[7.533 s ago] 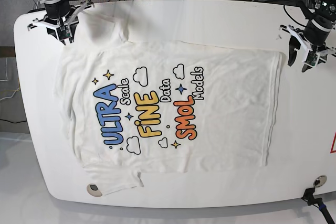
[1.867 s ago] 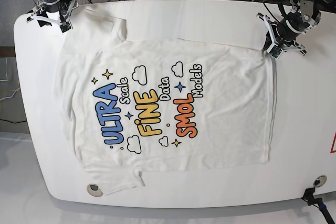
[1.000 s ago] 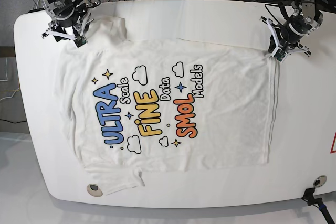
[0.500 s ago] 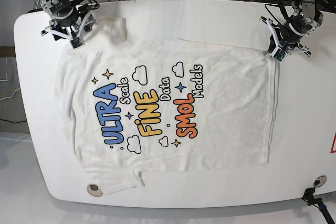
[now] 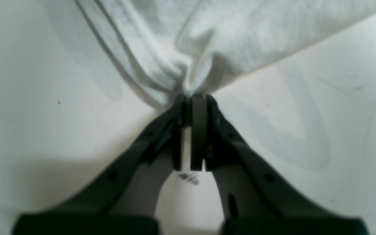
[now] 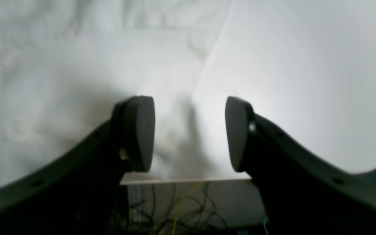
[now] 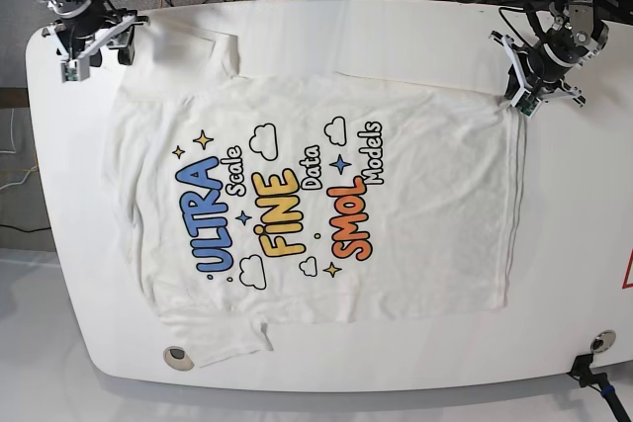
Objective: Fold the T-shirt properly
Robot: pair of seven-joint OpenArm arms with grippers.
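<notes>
1. Across the middle of the white table [image 7: 415, 37], the T-shirt [image 7: 415, 224] lies flat, print side up, with "ULTRA", "FINE" and "SMOL" in blue, yellow and orange.
2. At the far right corner of the shirt, the left gripper [image 7: 521, 96] is clamped on a bunched pinch of the cloth's corner; the wrist view shows its jaws pressed together.
3. At the far left corner of the table, the right gripper [image 7: 84, 54] hangs with its jaws wide apart, holding nothing, over the sleeve's edge.
</notes>
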